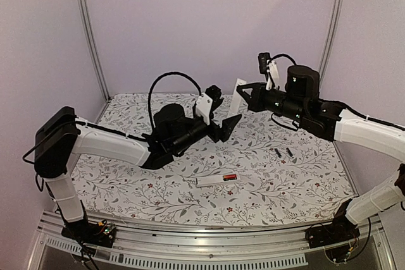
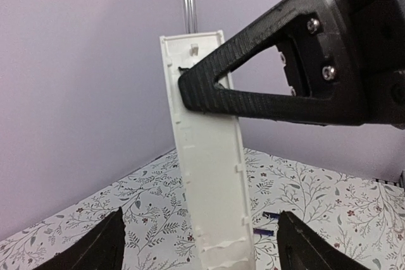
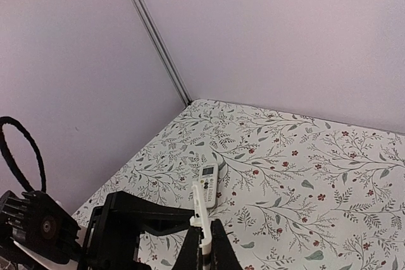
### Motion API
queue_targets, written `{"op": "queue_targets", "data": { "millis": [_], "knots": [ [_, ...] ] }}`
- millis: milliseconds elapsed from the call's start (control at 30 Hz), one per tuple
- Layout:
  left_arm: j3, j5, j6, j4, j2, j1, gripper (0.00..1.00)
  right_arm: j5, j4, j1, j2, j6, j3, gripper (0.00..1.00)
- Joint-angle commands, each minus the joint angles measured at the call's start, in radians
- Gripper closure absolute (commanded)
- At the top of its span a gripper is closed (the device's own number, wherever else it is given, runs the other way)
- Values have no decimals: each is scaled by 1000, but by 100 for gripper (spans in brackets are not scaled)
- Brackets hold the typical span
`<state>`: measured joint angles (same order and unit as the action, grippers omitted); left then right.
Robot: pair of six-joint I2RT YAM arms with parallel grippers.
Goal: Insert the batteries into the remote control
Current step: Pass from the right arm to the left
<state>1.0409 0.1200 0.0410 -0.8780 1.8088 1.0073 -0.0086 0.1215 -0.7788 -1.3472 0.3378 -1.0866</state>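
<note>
My right gripper (image 1: 242,90) is shut on a long white plastic shell (image 1: 236,97) with clips on its inner face, and holds it upright in the air. The shell fills the middle of the left wrist view (image 2: 212,169) and sits between the shut fingers in the right wrist view (image 3: 202,235). My left gripper (image 1: 228,126) is open, its fingers (image 2: 95,245) on either side of the shell's lower end, apart from it. Two dark slim batteries (image 1: 283,152) lie on the table at the right, and also show in the left wrist view (image 2: 266,222).
A white bar (image 1: 217,179) with a red and black patch at its right end lies front centre on the flowered cloth. A white remote (image 3: 207,186) with a small screen lies face up toward the back left corner, hidden in the top view. Purple walls enclose the table.
</note>
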Motion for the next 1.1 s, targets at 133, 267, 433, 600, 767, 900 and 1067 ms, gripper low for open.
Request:
{"op": "queue_targets", "data": {
  "millis": [133,267,433,600,767,900,1067],
  "knots": [
    [104,89,29,110,76,21,25,57,23,-14,-19,62,4,100],
    [113,95,28,114,78,25,33,57,23,-15,-26,63,8,100],
    [107,100,23,113,77,27,49,62,22,-15,-30,62,9,100],
    [102,100,19,108,68,28,62,68,15,-15,-33,54,9,100],
    [95,83,10,98,61,29,69,65,-1,-14,-38,34,-5,100],
    [73,69,-2,74,46,28,74,50,-21,-14,-37,0,-25,84],
    [6,29,-1,-15,5,28,78,-138,0,10,-7,-125,-31,54]
  ]
}}
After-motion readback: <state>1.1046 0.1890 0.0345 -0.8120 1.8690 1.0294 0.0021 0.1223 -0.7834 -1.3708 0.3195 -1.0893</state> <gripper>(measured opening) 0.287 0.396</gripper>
